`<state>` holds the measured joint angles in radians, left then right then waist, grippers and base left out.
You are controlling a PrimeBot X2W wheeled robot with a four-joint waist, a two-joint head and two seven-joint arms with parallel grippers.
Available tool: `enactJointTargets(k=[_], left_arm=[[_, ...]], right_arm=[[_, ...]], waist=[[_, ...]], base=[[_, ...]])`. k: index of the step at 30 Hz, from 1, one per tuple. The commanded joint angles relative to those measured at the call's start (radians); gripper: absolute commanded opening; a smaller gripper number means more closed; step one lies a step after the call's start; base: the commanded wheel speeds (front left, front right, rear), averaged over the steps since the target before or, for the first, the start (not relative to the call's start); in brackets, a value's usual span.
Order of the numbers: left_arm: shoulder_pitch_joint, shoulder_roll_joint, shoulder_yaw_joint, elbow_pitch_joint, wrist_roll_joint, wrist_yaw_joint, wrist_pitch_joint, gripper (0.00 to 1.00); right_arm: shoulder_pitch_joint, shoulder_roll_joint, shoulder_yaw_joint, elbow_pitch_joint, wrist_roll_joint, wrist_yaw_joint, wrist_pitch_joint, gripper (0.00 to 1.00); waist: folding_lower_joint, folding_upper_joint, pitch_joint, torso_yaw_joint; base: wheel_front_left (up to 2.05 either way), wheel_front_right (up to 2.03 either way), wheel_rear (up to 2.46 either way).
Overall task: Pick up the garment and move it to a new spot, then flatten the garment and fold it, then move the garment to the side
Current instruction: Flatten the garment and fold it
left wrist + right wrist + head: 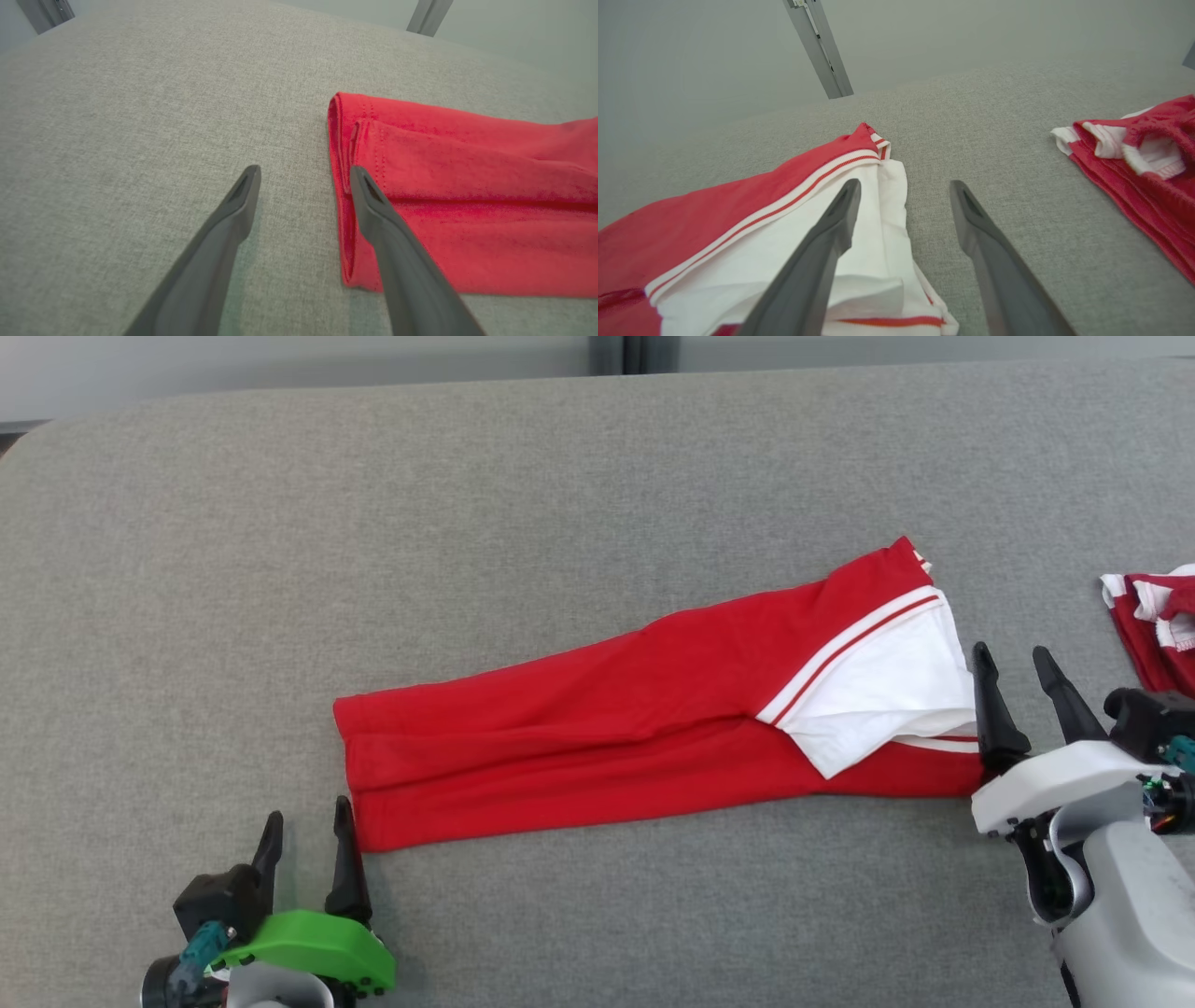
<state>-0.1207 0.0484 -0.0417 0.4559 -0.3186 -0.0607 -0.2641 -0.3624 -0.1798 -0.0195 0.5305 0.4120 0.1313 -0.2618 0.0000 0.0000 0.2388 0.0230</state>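
Most of grey padded surface [597, 476] bare: wide room on far side and at left. Garment [635, 709] mid-surface, folded into long strip, long axis left-right, right end angled slightly away. Second red-white garment [1153, 625] at right edge, apart. Left gripper [308, 809] just beside strip's left hem; right gripper [1011, 651] just beside white-panel end. Both spread wide, empty. One arm per end.

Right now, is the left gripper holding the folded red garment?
No, the left gripper stands open and empty beside the folded red garment.
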Motion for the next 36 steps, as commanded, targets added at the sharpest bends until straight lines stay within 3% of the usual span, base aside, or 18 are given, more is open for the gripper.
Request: enactJointTargets(k=[1,8,13,14,15,16,17,24,27,29,34,36], left_arm=[[0.015,0.005,-0.011,-0.014,-0.01,0.009,0.0,1.0],[-0.016,0.006,-0.075,-0.044,-0.028,0.02,0.0,1.0],[-0.045,0.006,-0.104,-0.057,-0.044,0.027,0.0,1.0],[-0.046,0.005,-0.107,-0.059,-0.046,0.028,0.0,1.0],[-0.047,0.005,-0.11,-0.061,-0.047,0.031,0.0,1.0],[-0.046,0.005,-0.11,-0.063,-0.047,0.03,0.0,1.0],[-0.043,0.005,-0.111,-0.063,-0.043,0.03,0.0,1.0],[-0.014,0.005,-0.106,-0.068,-0.022,0.02,0.0,1.0],[-0.015,0.005,-0.116,-0.065,-0.017,0.017,0.0,1.0],[-0.024,0.005,-0.125,-0.067,-0.022,0.018,0.0,1.0],[-0.042,0.006,-0.145,-0.065,-0.038,0.028,0.0,1.0],[-0.043,0.006,-0.152,-0.059,-0.037,0.027,0.0,1.0]], right_arm=[[-0.03,-0.011,0.008,0.013,-0.01,-0.001,-0.004,1.0],[-0.145,-0.049,0.061,0.195,-0.079,-0.001,0.045,1.0],[-0.16,-0.026,0.113,0.342,-0.081,0.0,0.096,1.0],[-0.151,-0.018,0.124,0.361,-0.074,0.0,0.099,0.92],[-0.143,-0.014,0.134,0.38,-0.066,0.0,0.095,0.46],[-0.139,-0.019,0.141,0.392,-0.064,0.0,0.087,0.13],[-0.136,-0.029,0.141,0.403,-0.06,-0.001,0.071,0.0],[-0.18,-0.096,0.048,0.403,-0.079,-0.003,0.0,0.0],[-0.186,-0.111,-0.034,0.318,-0.12,-0.002,-0.004,0.0],[-0.164,-0.088,-0.062,0.25,-0.134,-0.002,-0.003,0.0],[-0.121,-0.032,0.003,0.076,-0.116,-0.001,-0.004,0.0],[-0.097,0.012,0.113,-0.004,-0.066,-0.001,-0.004,0.0]], waist=[[0.0,0.0,0.002,0.014],[0.0,0.0,0.028,0.066],[0.0,0.0,0.028,0.091],[0.0,0.0,0.026,0.091],[0.0,0.0,0.022,0.089],[0.0,0.0,0.02,0.086],[0.0,0.0,0.016,0.079],[0.0,0.0,-0.017,0.0],[0.0,0.0,-0.028,-0.041],[0.0,0.0,-0.031,-0.06],[0.0,0.0,-0.031,-0.078],[0.0,0.0,-0.031,-0.073]], base=[[0.0,0.0,0.0],[0.0,0.0,0.0],[0.0,0.0,0.0],[0.0,0.0,0.0],[0.0,0.0,0.0],[0.0,0.0,0.0],[0.0,0.0,0.0],[0.0,0.0,0.0],[0.0,0.0,0.0],[0.0,0.0,0.0],[0.0,0.0,0.0],[0.0,0.0,0.0]])
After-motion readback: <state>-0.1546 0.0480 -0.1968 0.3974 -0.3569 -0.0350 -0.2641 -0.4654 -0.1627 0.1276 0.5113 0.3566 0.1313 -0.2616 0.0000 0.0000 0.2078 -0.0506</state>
